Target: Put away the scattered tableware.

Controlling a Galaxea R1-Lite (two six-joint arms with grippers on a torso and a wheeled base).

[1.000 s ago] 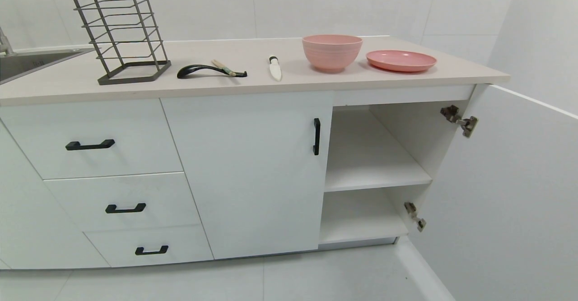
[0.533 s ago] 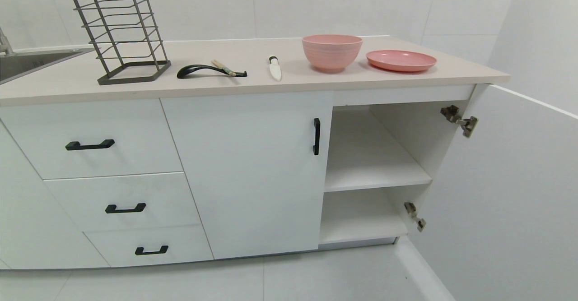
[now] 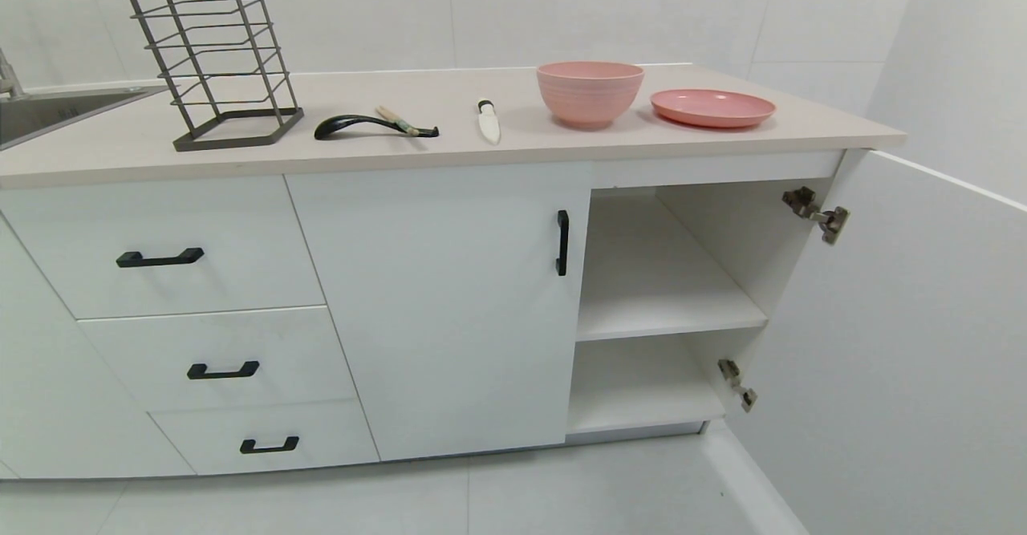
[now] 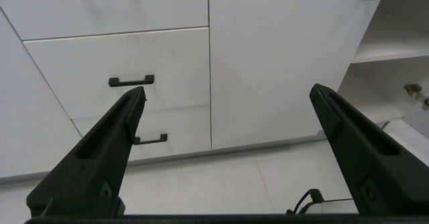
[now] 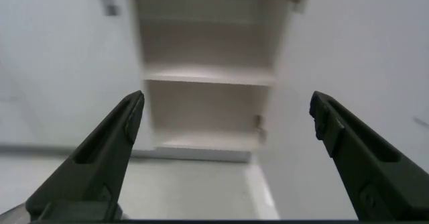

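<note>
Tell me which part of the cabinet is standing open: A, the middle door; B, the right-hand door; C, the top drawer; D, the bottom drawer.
B: the right-hand door is swung wide, showing the shelves inside.

The bowl (image 3: 590, 92) and the plate (image 3: 712, 107) beside it looked like matt pink plastic. The rack (image 3: 210, 54) was dark metal wire, the spoon (image 3: 337, 127) glossy black, the counter (image 3: 120, 143) smooth matt beige.
</note>
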